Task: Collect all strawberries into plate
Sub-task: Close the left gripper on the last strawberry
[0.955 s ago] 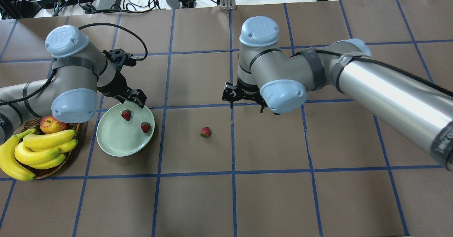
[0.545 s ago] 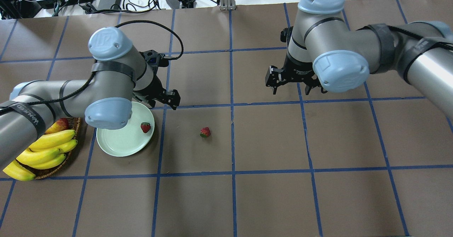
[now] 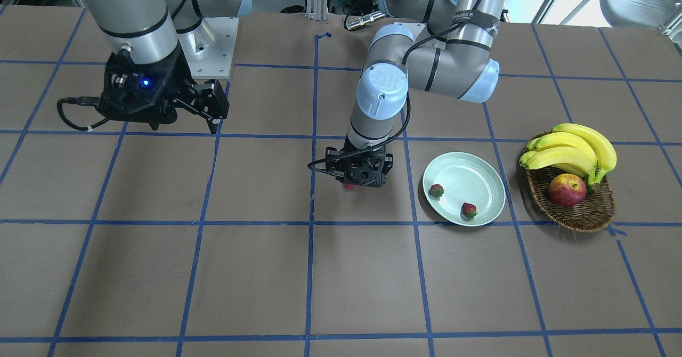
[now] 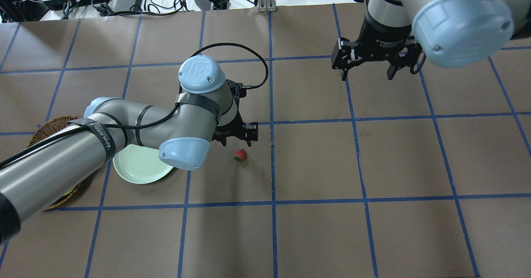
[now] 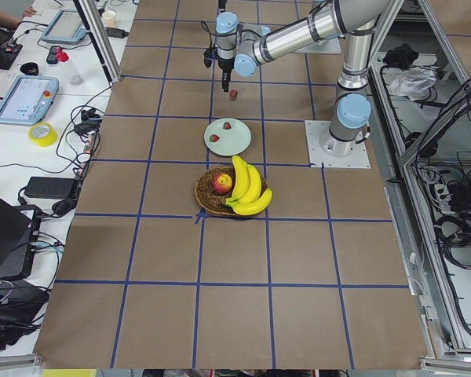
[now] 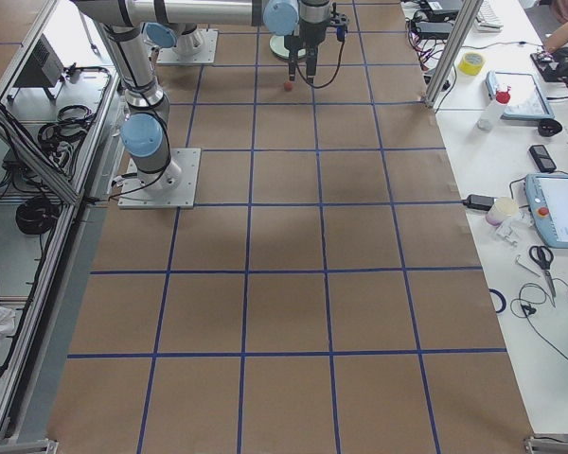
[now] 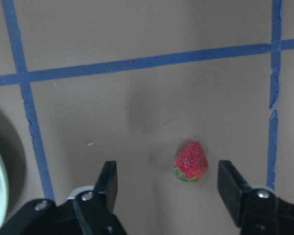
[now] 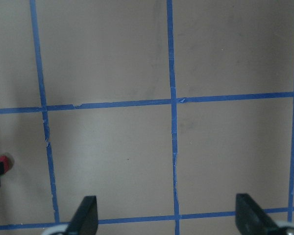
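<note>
**Loose berry under left gripper, off-centre toward one finger**

Left gripper (image 7: 169, 188) hangs low over the table (image 4: 315, 166), jaws spread wide, nothing held. Loose berry (image 7: 191, 161) lies on bare brown paper. In the wrist view it falls inside the span of the jaws but not centred. It sits nearer the right-hand finger (image 7: 230, 183), apart from it, and a little beyond the fingertips.

Long axis runs roughly up the wrist view, so across the closing line. Tip points away; the green cap faces the camera and leans slightly left.

Judgement: a small sideways shift toward the berry, a touch forward, then a straight descent would centre it. Closing from here would likely bring one finger onto it first, and it could roll.

Front view: only a sliver of red shows under the gripper body.

Right gripper (image 4: 367, 76) is well apart, at the far right of the table, jaws spread, empty. The left arm is plainly the nearer one.

Plate (image 3: 482, 168) holds two berries (image 3: 436, 190). It lies near the loose berry, on the basket (image 3: 581, 218) side. The carry looks short.

Writing:
- UR mark on the left arm's joint cap (image 4: 202, 74).
- White letters on the black strap (image 4: 101, 135) read something like "WANGED"; not certain.
- Small white print on the right wrist is too small to read.
</note>
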`<state>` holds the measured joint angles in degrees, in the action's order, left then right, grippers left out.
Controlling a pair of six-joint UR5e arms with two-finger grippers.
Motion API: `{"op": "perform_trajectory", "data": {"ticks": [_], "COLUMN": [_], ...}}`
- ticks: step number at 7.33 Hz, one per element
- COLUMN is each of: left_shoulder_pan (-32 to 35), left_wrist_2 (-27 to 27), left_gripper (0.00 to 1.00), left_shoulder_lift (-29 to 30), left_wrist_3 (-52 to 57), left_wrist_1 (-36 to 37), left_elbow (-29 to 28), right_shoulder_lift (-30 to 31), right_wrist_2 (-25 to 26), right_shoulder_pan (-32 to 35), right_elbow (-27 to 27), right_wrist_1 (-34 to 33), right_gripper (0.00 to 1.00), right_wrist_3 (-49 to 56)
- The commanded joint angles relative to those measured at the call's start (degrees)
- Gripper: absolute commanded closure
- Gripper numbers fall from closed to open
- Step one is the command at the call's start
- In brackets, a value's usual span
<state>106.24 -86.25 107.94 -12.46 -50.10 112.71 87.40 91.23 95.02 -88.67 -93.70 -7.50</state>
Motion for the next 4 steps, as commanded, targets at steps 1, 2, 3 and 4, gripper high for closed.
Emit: {"op": "perform_trajectory", "data": {"ticks": [1,2,3,4], "left_shoulder_pan": [1.08,1.08,1.08,1.08], "left_wrist_2": [-0.15,-1.28,-3.29,-3.4], "left_gripper": [0.25,0.25,0.25,0.33], "left_shoulder_lift": [2.97,3.5,3.68,4.12], "left_wrist_3": [-1.43,-1.26,-1.34,-1.25], "left_wrist_1": [1.15,1.67,1.76,1.76], "left_elbow": [0.23,0.06,0.23,0.32], "right_shoulder_lift": [1.81,1.98,2.24,2.33], "right_wrist_2": [-0.17,0.26,0.53,0.35], "right_shoulder_pan": [-0.01,-0.1,-0.19,-0.19], "right_elbow": [0.79,1.3,1.39,1.04], "right_wrist_1": [0.71,0.8,0.8,0.72], "right_gripper": [0.0,0.0,0.0,0.0], "right_wrist_3": [0.03,0.02,0.11,1.42]}}
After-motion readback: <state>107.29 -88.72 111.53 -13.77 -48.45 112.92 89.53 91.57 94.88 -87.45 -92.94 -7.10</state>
